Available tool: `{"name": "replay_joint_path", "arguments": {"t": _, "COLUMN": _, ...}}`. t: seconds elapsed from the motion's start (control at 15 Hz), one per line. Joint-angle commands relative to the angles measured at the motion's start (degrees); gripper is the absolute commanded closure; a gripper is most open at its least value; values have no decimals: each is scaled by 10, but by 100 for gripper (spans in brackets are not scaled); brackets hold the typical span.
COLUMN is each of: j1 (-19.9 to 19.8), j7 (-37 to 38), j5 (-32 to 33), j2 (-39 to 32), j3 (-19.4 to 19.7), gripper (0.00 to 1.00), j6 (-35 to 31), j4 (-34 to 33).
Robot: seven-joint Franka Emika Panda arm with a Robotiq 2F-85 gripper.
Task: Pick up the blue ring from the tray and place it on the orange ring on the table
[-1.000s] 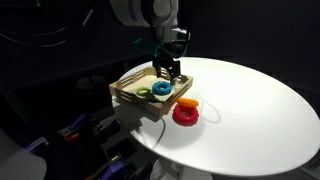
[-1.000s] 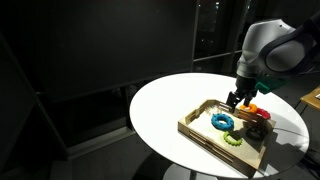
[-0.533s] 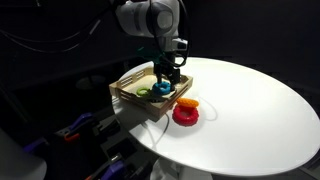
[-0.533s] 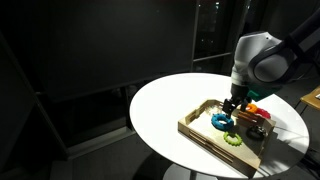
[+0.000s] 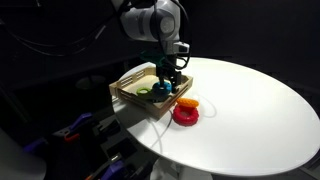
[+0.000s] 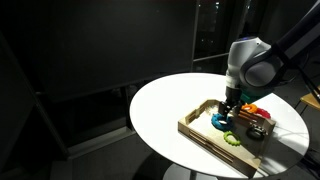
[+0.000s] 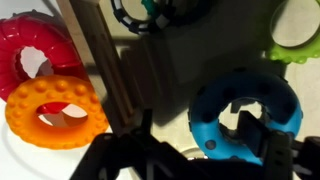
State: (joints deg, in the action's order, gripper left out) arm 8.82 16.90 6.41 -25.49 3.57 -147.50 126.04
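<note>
A dim room with a round white tabletop [image 5: 250,110]. My claw [image 5: 167,82] hangs low inside the wooden tray [image 5: 126,97] at the tabletop's edge, directly over the blue ring [image 5: 163,89]. The blue ring lies flat on the tray floor, near the wall that faces the orange ring [image 5: 188,103].

In the wrist view my claw [image 7: 200,152] is spread wide and holds nothing. One dark finger sits outside the blue ring [image 7: 245,115] on the side toward the tray wall [image 7: 100,70]. The other is over the ring's far side or its hole; I cannot tell which. I judge that this stance lets the fingers pinch one side of the ring's band when they close.

The orange ring [image 7: 55,110] lies tilted just beyond that wall, resting partly on the red ring [image 7: 35,60]. The green ring [image 7: 295,35] lies in the tray, apart from the blue one.

The low wall stands between pick and target, so I judge the ring must be lifted clear before it is carried across.
</note>
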Motion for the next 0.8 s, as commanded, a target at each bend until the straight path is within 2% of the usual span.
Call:
{"name": "replay_joint_path", "arguments": {"t": 0.0, "j1": 13, "j7": 21, "j5": 15, "j2": -17, "j3": 12, "gripper": 44, "j6": 11, "j4": -25}}
{"name": "replay_joint_path", "arguments": {"t": 0.4, "j1": 15, "j7": 19, "j5": 10, "j2": -15, "j3": 11, "gripper": 91, "j6": 15, "j4": -31}}
{"name": "replay_joint_path", "arguments": {"t": 0.73, "j1": 4, "j7": 0, "j5": -8, "j2": 26, "j3": -2, "gripper": 90, "j6": 26, "j4": -20}}
